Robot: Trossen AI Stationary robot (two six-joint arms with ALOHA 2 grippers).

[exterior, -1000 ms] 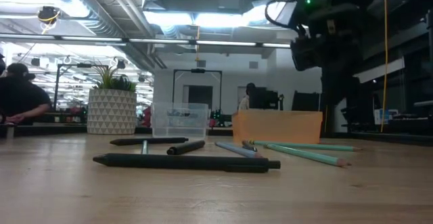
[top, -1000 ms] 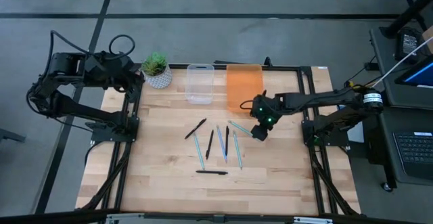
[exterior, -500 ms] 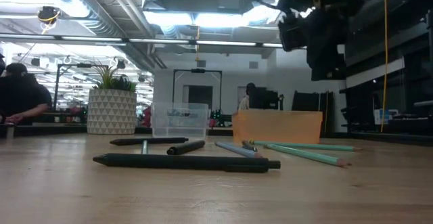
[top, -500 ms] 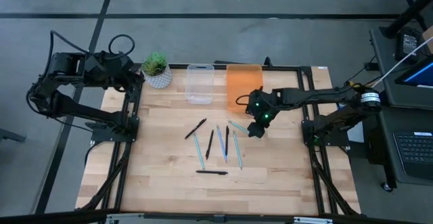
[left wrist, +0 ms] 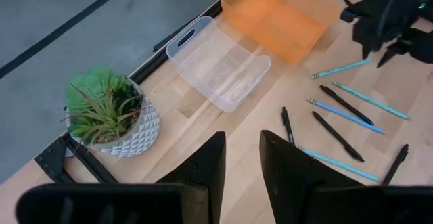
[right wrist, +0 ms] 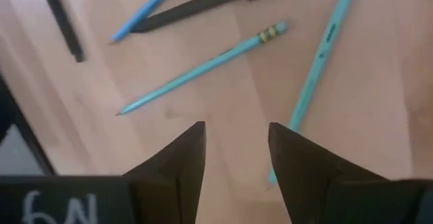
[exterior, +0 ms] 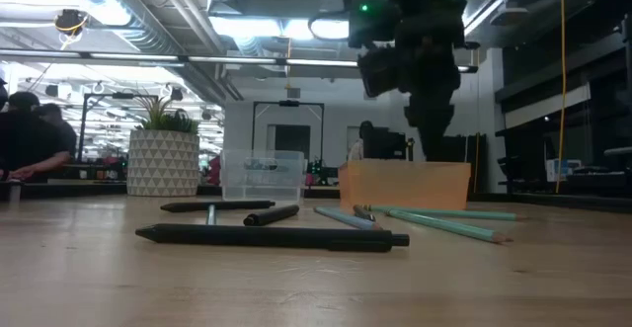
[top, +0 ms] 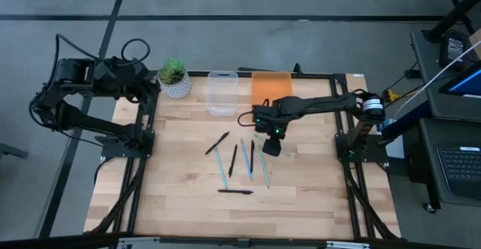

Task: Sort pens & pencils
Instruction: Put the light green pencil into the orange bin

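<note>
Seen from above, a pale wooden desk [top: 180,204] inside a black metal frame filled the centre of the frame. At the upper left, the left arm was folded back off the desk's corner; its left claw [left wrist: 238,158] showed in its own wrist view with the two dark fingers set a narrow gap apart, holding nothing. Just right of that arm, at the desk's upper left corner, stood a small green plant in a white patterned pot [top: 173,77]. Further right along the desk's top edge sat a clear plastic bin [top: 222,93], and beside it an orange translucent bin [top: 267,87].

Below the bins, in the middle of the desk, lay the scattered pens and pencils [top: 242,159]: thin black sticks and pale teal ones, mostly running up and down the frame. A black one [top: 217,143] lay slanted at the left of the group, and another black one [top: 235,192] lay flat and apart, lowest in the frame.

The right arm reached in from the right edge, and its right claw [top: 269,147] hung above the right side of the cluster, near the teal pencils. In its wrist view the fingers [right wrist: 177,158] were parted and empty above bare wood, with teal pencils just ahead.
</note>
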